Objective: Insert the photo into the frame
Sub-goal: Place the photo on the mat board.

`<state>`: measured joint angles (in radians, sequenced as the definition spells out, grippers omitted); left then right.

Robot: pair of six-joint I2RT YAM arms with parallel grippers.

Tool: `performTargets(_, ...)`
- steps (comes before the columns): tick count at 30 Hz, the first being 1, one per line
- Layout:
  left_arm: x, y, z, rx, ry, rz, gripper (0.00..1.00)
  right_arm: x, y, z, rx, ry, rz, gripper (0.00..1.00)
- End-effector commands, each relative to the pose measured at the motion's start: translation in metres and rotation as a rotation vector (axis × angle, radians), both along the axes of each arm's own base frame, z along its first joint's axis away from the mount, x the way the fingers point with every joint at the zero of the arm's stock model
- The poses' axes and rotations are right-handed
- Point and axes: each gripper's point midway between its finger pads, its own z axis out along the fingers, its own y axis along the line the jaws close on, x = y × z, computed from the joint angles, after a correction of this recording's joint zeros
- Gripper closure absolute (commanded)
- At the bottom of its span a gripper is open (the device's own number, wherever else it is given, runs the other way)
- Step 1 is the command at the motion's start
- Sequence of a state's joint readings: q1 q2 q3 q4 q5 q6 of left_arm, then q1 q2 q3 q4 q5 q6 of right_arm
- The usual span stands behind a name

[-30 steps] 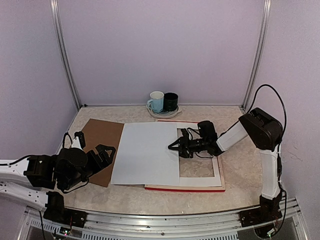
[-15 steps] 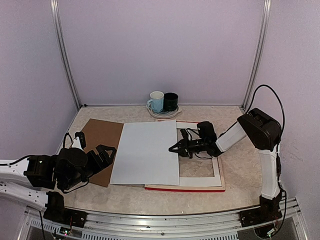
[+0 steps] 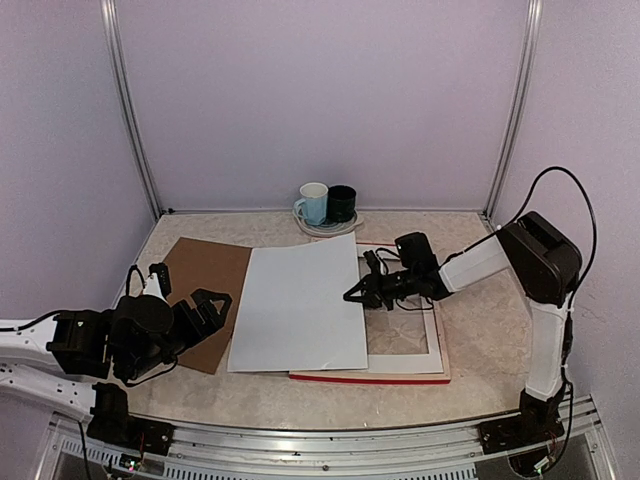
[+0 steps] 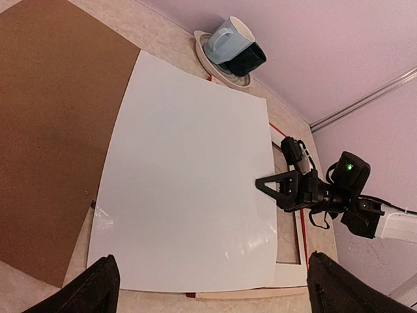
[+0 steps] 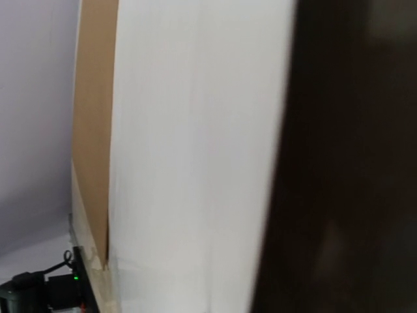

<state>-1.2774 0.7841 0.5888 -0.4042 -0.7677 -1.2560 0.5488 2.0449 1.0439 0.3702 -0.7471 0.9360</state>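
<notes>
Pinching photo [image 3: 295, 305] at its 3 o'clock edge, right tool [image 3: 352, 295] is gripping fully closed, likely to steer it over frame [image 3: 370, 377]; photo is lying white-back-up across frame's 9 o'clock side; left tool [image 3: 205, 310] is gaping, empty.

right gripper [image 3: 352, 294]: a second ago your jaws stand apart at the photo's [image 3: 295, 305] right edge; now they are pinched together on that edge.
photo, right edge: it lifts off the frame [image 3: 370, 378], and its far right corner now sits higher and further back, over the frame's far rail.
photo, left edge: it slides a little to your right, baring more of the board [image 3: 205, 275].
photo, near right corner: it now covers slightly more of the mat [image 3: 436, 345].
right arm [image 3: 540, 255]: your elbow swings outward to the right, and the forearm reaches longer toward the photo.
</notes>
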Motion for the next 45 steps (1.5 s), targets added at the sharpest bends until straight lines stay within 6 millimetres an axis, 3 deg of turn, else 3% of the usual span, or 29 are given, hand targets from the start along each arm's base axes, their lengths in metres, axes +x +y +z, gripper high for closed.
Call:
performTargets(1,0.0,0.0,0.002,0.008,-0.017,-0.007,0.01,0.005,-0.011,0.013,-0.052,-0.053,0.001,1.0)
performTargets(45,0.004,-0.006,-0.002,0.062,-0.04,-0.009,0.01,-0.001,-0.109,0.006,-0.265,-0.108,-0.069,1.0)
